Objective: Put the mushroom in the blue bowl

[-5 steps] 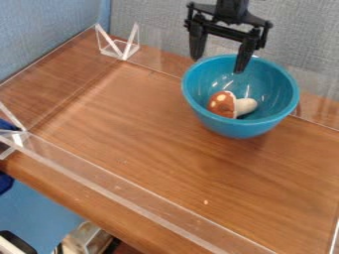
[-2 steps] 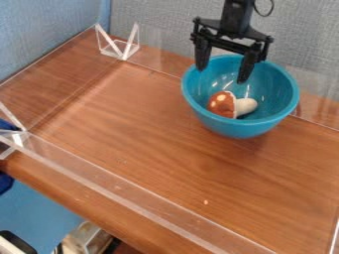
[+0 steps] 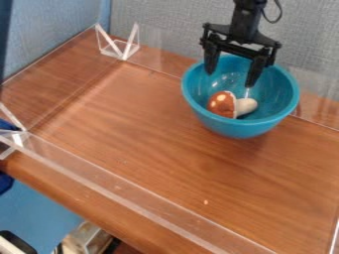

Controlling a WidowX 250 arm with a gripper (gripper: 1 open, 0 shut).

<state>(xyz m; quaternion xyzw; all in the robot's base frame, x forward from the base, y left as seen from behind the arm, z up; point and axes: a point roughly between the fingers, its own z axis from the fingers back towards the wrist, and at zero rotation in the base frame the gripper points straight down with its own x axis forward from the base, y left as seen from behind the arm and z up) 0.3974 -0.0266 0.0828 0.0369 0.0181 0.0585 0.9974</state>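
The blue bowl (image 3: 268, 118) stands at the back right of the wooden table. Inside it lies the mushroom (image 3: 228, 102), on its side, reddish-brown cap to the left and cream stem to the right. My gripper (image 3: 233, 77) hangs pointing straight down over the bowl's far part, its two black fingers (image 3: 255, 72) spread wide and reaching below the rim. It is open, with nothing between the fingers. The mushroom lies just in front of and below the fingertips, apart from them.
A clear plastic wall (image 3: 119, 203) runs along the table's front edge, and another clear wall (image 3: 146, 52) lines the back. A clear triangular bracket (image 3: 117, 44) stands at the back left. The brown wooden tabletop (image 3: 119, 119) stretches left of the bowl.
The gripper has come down and a little to the right, deeper into the bowl. Its fingers stay spread. The mushroom and bowl have not moved.
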